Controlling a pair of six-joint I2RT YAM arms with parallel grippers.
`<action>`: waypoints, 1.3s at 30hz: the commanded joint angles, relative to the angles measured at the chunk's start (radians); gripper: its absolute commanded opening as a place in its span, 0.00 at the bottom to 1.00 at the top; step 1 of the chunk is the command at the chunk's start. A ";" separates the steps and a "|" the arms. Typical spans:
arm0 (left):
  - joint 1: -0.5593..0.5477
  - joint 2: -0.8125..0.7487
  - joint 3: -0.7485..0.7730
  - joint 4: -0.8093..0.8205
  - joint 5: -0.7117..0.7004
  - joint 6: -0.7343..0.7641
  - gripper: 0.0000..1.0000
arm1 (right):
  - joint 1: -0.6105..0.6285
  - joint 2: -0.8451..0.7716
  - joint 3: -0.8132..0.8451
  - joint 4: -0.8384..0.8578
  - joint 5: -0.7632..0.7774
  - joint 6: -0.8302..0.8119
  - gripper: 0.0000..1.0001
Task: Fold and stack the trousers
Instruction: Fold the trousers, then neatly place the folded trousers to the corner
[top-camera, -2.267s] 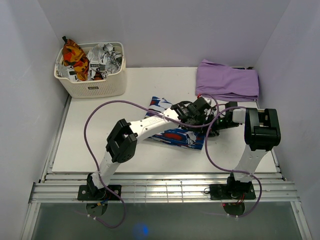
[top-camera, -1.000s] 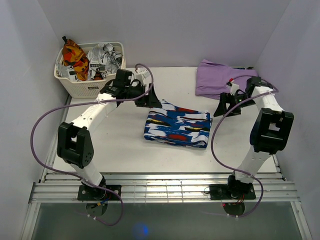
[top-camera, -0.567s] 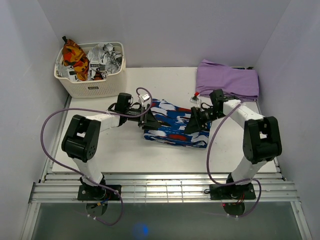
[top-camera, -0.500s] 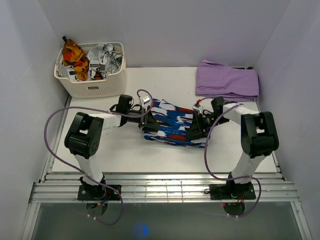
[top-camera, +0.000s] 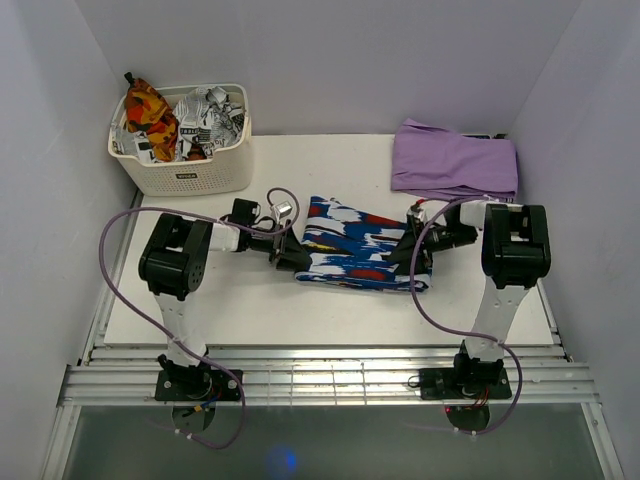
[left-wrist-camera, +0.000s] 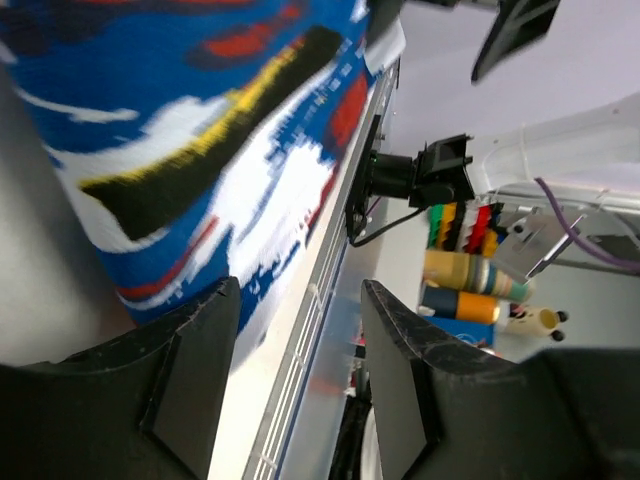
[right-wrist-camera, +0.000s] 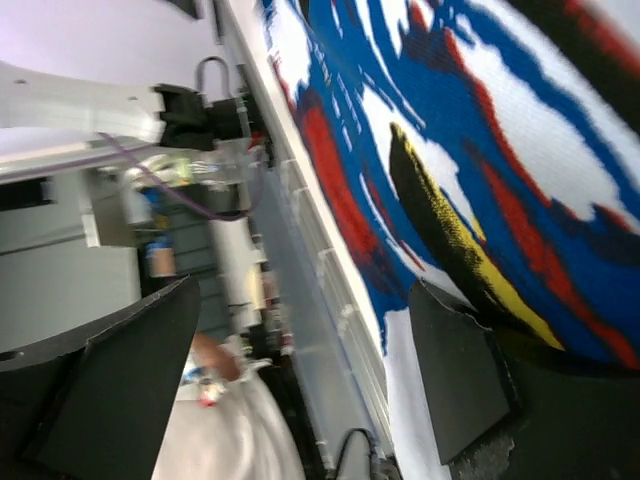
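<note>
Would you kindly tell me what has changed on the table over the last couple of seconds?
Both arms swung out from above the folded trousers, then came down low at their ends: the left end effector at the left edge, the right end effector at the right edge, both open, neither clearly gripping. The trousers have shifted slightly right. The basket and the lilac garment stayed put.

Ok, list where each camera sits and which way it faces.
Top external: above, behind the robot, looking down on the table; left gripper and right gripper flank the trousers.
Left wrist: low over the table, facing the trousers' edge; its two fingers show.
Right wrist: low at the opposite end, facing the trousers; its fingers show.
All three share the trousers.
</note>
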 joint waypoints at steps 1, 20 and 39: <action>0.006 -0.181 0.050 -0.141 0.044 0.171 0.63 | -0.053 -0.042 0.181 -0.223 0.181 -0.242 0.90; -0.017 0.246 0.486 0.240 -0.180 -0.131 0.66 | -0.068 0.242 0.511 0.053 0.227 0.019 0.96; 0.087 -0.362 0.173 -0.276 -0.519 0.211 0.98 | -0.111 -0.393 0.117 0.114 0.708 0.149 0.90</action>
